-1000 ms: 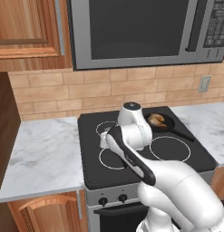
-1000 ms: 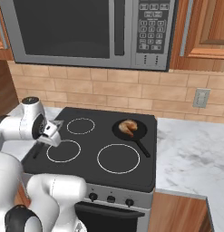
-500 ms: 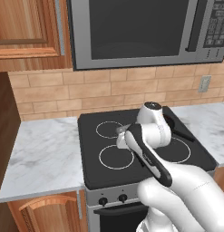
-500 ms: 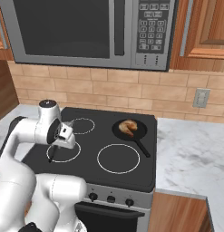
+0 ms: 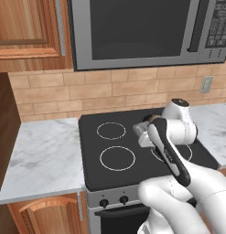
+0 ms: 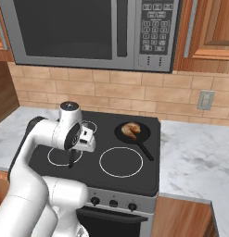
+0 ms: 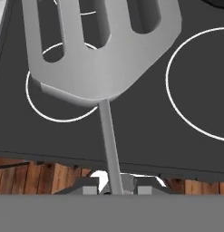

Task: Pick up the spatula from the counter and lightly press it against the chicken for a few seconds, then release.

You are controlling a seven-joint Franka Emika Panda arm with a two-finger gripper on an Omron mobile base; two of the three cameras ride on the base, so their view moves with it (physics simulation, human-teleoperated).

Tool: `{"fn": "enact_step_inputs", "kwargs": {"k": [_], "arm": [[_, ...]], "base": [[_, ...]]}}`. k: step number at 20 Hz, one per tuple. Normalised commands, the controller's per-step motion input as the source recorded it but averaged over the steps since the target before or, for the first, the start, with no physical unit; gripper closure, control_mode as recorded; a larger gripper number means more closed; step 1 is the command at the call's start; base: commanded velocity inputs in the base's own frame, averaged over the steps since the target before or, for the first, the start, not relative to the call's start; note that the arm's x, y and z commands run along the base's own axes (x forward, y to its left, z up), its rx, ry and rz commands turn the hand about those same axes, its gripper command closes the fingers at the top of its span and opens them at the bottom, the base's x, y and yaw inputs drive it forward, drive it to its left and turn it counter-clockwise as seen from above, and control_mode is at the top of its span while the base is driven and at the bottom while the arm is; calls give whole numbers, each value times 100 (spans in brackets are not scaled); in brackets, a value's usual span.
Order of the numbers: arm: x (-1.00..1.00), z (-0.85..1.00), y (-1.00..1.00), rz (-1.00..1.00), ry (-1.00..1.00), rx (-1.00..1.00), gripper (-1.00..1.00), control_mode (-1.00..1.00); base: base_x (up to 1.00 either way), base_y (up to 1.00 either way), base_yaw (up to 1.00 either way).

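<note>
Dark-tipped gripper pinches the thin handle of the grey spatula, holding it in the air above the left burners of the stove. Its long axis runs straight out from the hand, slotted blade pointing toward the back of the stove, roughly level. Pickup looks done; next it needs to swing right to the chicken in the pan and lower gently.

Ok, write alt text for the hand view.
A grey slotted spatula, its thin handle gripped in the tool, hangs over a black stovetop marked with white burner rings.
</note>
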Motion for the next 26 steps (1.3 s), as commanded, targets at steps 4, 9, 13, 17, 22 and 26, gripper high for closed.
{"fn": "enact_step_inputs", "kwargs": {"k": [4, 9, 13, 17, 22, 26], "arm": [[0, 8, -55, 14, 0, 0, 100, -100], [0, 2, -42, 17, -1, 0, 100, -100], [0, 10, -45, 17, 0, -1, 100, -100], [1, 21, -43, 12, 0, -2, 100, -100], [4, 4, -40, 8, 0, 0, 100, -100], [8, 0, -45, 6, 0, 0, 100, -100]], "base": [[0, 0, 0], [0, 0, 0], [0, 0, 0], [0, 0, 0], [0, 0, 0], [0, 0, 0]]}}
